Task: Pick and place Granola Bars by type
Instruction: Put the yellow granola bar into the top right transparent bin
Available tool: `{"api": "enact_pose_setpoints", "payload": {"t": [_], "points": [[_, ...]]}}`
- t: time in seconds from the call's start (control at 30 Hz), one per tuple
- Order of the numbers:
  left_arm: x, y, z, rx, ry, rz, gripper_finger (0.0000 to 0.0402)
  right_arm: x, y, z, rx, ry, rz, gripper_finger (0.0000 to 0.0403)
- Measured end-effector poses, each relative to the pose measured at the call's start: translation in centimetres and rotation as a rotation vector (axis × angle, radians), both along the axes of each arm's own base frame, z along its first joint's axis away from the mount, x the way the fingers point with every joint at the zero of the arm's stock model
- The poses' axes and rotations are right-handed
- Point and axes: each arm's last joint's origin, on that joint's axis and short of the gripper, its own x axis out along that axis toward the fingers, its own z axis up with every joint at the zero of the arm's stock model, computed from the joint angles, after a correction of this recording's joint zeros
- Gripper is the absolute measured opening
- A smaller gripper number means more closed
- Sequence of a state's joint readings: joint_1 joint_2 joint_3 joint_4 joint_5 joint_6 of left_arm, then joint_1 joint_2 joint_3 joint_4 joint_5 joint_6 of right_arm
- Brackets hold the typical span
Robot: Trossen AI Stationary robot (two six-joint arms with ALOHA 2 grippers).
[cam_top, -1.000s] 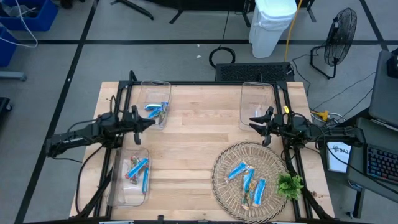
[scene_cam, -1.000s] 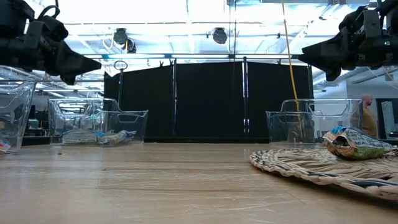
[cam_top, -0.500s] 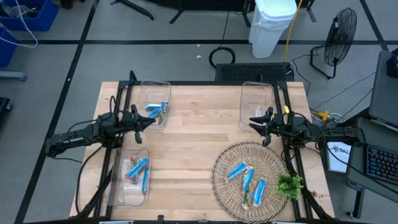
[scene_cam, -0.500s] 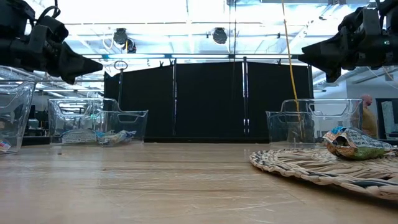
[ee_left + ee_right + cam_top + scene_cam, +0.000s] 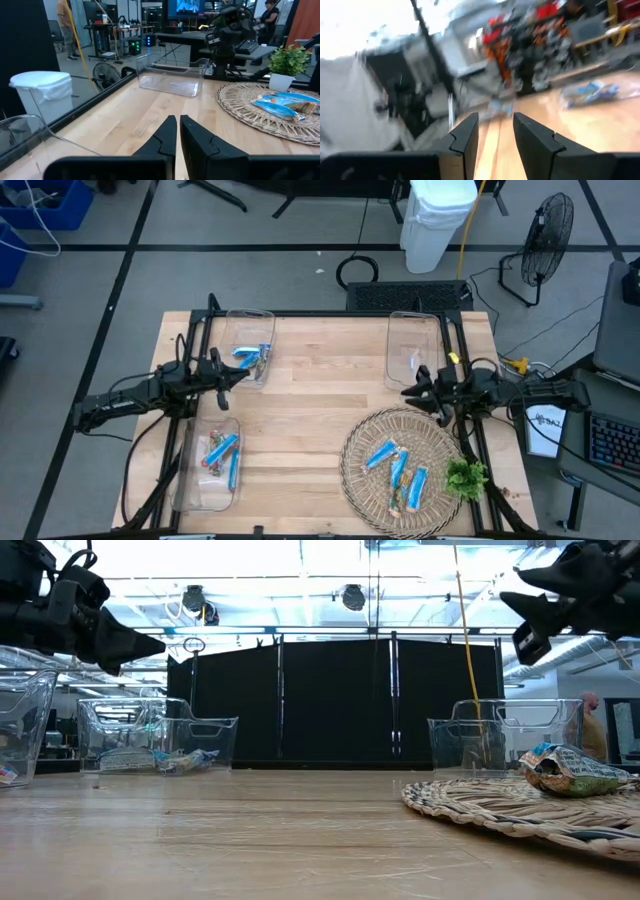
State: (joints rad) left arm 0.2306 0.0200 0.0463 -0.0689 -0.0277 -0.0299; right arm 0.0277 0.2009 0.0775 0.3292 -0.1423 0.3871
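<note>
Several granola bars lie on the round woven mat (image 5: 360, 480) at the table's near right: blue ones (image 5: 380, 454) and a multicoloured one (image 5: 394, 501). More bars lie in the far left clear bin (image 5: 252, 358) and in the near left clear bin (image 5: 222, 450). My left gripper (image 5: 243, 373) hovers shut between the two left bins, above the table. My right gripper (image 5: 407, 393) hangs open in the air at the mat's far edge, beside the far right bin (image 5: 415, 320). The left wrist view shows the mat's bars (image 5: 280, 104) across the table.
A green leafy sprig (image 5: 467, 477) stands at the mat's right edge. The far right clear bin holds no bars that I can see. Bare wood (image 5: 310, 410) stretches between the two arms. Beyond the table stand a white bin, a fan, cables and people.
My right gripper has swung a little toward the table's near edge, closer to the woven mat, and has turned about its wrist. The left arm and all the bars have stayed where they were.
</note>
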Motion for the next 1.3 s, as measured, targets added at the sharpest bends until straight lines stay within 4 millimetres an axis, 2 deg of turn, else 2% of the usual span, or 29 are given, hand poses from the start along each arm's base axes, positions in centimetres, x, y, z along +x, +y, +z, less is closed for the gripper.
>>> {"api": "enact_pose_setpoints", "payload": {"t": [0.2,0.37,0.5,0.63,0.77,0.9,1.3], "points": [[0.0,0.0,0.0,0.000,-0.003,0.000,0.0031,2.6,3.0,0.8,-0.142,0.190,0.086,0.0114],[0.0,0.0,0.1,0.001,-0.009,0.000,0.0031,6.1,7.4,0.4,-0.316,0.433,0.159,0.0114],[0.0,0.0,0.1,0.002,-0.010,0.000,0.0031,8.6,10.5,-1.5,-0.471,0.690,0.187,0.0114],[0.0,0.0,0.1,0.002,-0.010,0.000,0.0031,10.7,12.4,-2.7,-0.495,0.817,0.197,0.0114],[0.0,0.0,0.1,0.002,-0.010,0.000,0.0031,11.7,13.2,-3.9,-0.496,0.873,0.192,0.0114],[0.0,0.0,0.1,0.002,-0.010,0.000,0.0031,11.8,13.3,-4.7,-0.481,0.918,0.176,0.0114],[0.0,0.0,0.1,0.002,-0.011,0.000,0.0031,11.8,13.2,-4.9,-0.439,0.944,0.154,0.0108]]}}
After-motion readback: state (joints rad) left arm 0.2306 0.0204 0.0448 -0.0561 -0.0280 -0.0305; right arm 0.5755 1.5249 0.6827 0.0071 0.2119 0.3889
